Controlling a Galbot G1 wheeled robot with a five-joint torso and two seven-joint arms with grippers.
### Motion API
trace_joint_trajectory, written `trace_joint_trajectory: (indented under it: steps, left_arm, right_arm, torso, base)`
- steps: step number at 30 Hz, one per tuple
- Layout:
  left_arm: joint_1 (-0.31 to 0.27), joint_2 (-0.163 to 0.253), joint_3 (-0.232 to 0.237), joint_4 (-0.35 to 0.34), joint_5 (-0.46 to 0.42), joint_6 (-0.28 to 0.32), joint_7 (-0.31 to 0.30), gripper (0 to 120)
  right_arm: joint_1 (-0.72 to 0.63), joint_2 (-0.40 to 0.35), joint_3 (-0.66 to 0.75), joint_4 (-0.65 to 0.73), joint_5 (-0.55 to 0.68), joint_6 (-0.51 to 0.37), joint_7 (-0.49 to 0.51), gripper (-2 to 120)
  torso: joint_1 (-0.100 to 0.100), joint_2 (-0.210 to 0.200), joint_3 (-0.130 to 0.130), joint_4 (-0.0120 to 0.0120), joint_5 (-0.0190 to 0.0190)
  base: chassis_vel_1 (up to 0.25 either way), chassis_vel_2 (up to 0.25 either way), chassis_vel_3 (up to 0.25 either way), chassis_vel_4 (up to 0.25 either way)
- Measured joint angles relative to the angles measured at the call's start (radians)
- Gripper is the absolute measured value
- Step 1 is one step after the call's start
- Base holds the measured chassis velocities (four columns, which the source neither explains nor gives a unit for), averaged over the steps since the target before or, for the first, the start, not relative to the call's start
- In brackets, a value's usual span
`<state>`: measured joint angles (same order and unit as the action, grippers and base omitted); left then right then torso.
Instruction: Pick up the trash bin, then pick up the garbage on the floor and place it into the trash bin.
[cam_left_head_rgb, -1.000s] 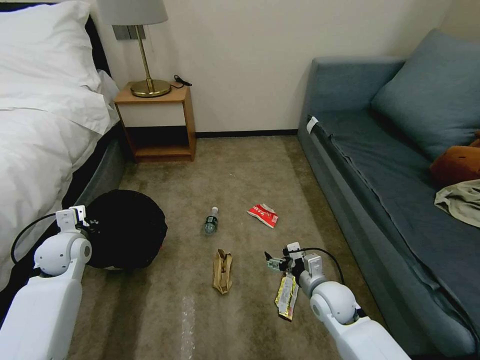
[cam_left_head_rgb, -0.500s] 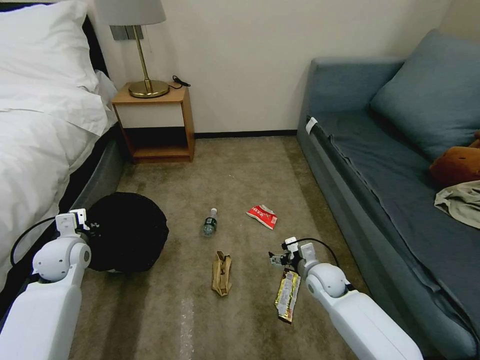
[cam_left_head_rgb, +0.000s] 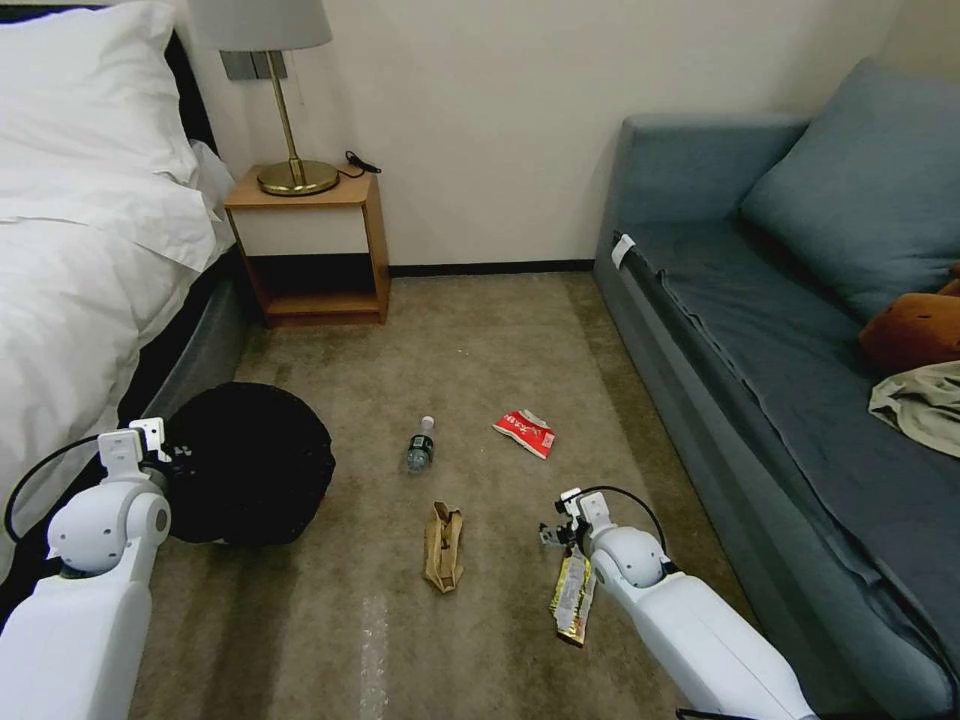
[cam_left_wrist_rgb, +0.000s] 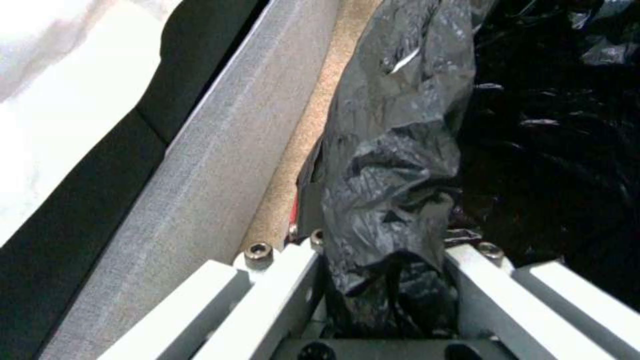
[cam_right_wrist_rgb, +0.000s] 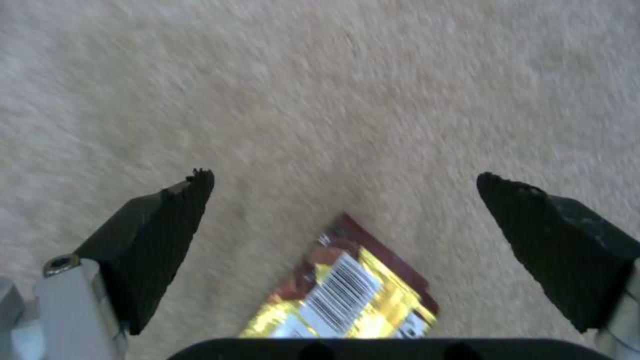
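Gripping trash bin (cam_left_head_rgb: 250, 465) rim: left gripper (cam_left_wrist_rgb: 387, 280) | right gripper (cam_right_wrist_rgb: 347, 200) spread over snack wrapper (cam_right_wrist_rgb: 353, 295)

Bed (cam_left_head_rgb: 70, 260) left, white pillow (cam_left_head_rgb: 90, 90); lamp (cam_left_head_rgb: 285, 100) on wooden nightstand (cam_left_head_rgb: 310, 245); blue sofa (cam_left_head_rgb: 790, 330) right; tan carpet (cam_left_head_rgb: 480, 330).

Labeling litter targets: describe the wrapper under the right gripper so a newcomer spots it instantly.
Start at the blue sofa on the right, then drop to the carpet along its front edge. The snack wrapper lies there, flat, below the open right gripper. It is the only long, shiny yellow piece, printed with a barcode.
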<state>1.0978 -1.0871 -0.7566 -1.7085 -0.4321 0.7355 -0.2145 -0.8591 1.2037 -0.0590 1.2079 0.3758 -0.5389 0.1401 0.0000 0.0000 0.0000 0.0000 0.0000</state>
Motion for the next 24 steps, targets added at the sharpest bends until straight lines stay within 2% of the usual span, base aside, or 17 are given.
trace_joint_trajectory:
  steps: [10,24]
  left_arm:
    - [-0.005,-0.005,0.012,0.008,0.007,0.000,0.005,2]
    - [-0.010,-0.005,0.017,0.020,0.009,0.000,0.007,2]
  right_arm:
    - [-0.065,0.023,0.015,0.004,-0.025,-0.030,0.029,100]
    - [-0.085,0.033,0.036,-0.042,-0.080,-0.010,0.024,100]
  torso:
    - [0.000,0.000,0.000,-0.0001,0.0000]
    - [0.000,0.000,0.000,0.0000,-0.0001]
  base:
    - [0.000,0.000,0.000,0.000]
    - [0.000,0.000,0.000,0.000]
